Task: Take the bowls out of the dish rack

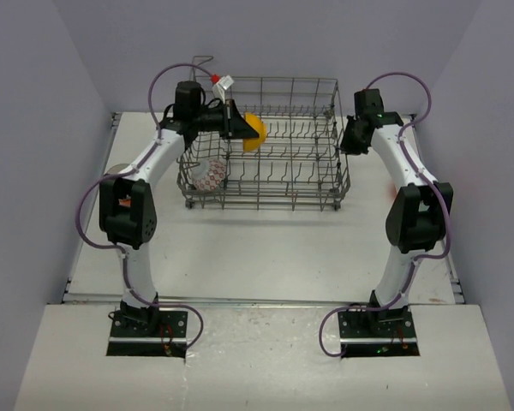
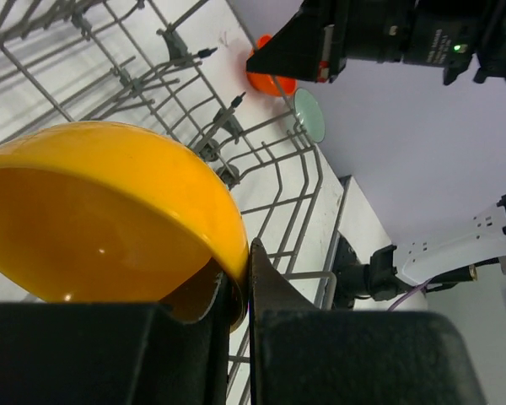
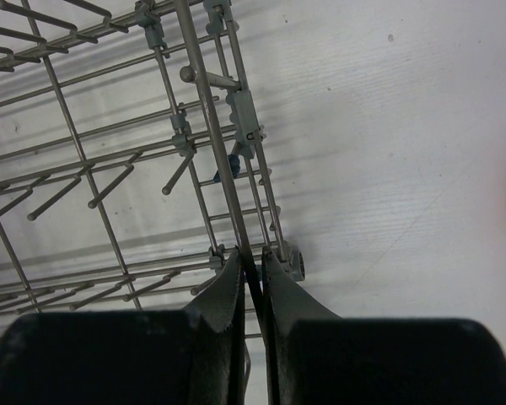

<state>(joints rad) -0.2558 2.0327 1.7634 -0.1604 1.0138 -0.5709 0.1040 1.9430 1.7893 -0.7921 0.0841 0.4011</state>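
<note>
The dish rack stands on the far half of the tabletop, its long sides running left to right. Bare tabletop lies in front of it, between the two arms, and this is the widest open room. Narrower strips run along each side, up to the walls.

The left pincer reaches in over the rack's far-left corner and is pinching the rim of the yellow bowl. The bowl is tilted on its edge over the rack's far-left part. The pictures do not show whether its lower edge clears the upright tines.

The right pincer is pressed together on a wire of the rack's right side wall, well above the tabletop.

A red-patterned bowl leans among the tines in the near-left part of the rack, just beside the left arm's white link.

In the left wrist view an orange bowl and a pale green bowl show beyond the rack's far wires, the orange one partly hidden behind the right arm.

The tall grid sides hem in anything moving sideways inside the rack.
</note>
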